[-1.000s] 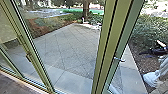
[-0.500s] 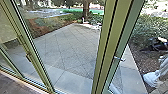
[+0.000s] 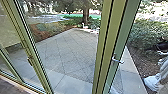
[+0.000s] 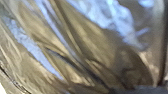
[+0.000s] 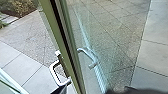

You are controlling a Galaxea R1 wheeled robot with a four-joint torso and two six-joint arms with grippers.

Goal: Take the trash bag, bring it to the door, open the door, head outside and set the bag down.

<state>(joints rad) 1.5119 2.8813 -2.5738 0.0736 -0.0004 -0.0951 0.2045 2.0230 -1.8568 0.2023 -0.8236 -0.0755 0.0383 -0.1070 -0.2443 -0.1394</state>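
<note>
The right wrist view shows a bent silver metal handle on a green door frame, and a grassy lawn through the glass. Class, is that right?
Not quite: through the glass, the right wrist view shows grey jointed paving, not grass. The bent silver metal handle is on the green door frame, as stated.

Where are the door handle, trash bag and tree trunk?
Door handle (image 5: pixel 52 73): right wrist view, on the long bar of its grip.
Trash bag (image 4: pixel 97 42): left wrist view, on its brownish, creased film.
Tree trunk (image 3: pixel 85 16): head view, on the bark above the planting.
</note>
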